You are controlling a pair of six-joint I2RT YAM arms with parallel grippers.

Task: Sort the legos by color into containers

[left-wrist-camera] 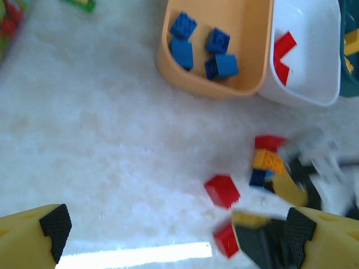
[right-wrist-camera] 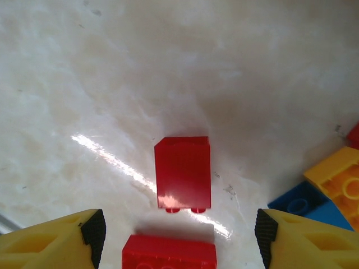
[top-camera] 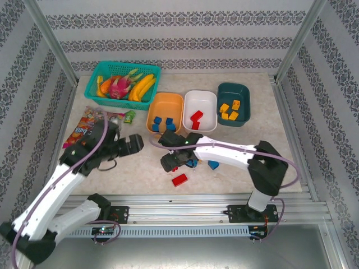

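Two red legos lie under the right gripper (right-wrist-camera: 179,227), jaws wide — next, I'd say: drop, close, carry to white tray (top-camera: 206,102). Left gripper (left-wrist-camera: 176,230) hangs open, empty.

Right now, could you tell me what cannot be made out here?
Top external: the right gripper covers part of the loose legos; count unclear.
Left wrist: blur smears the right arm; the right edge cuts off the dark teal tray.
Right wrist: the bottom edge cuts off the lower red brick.
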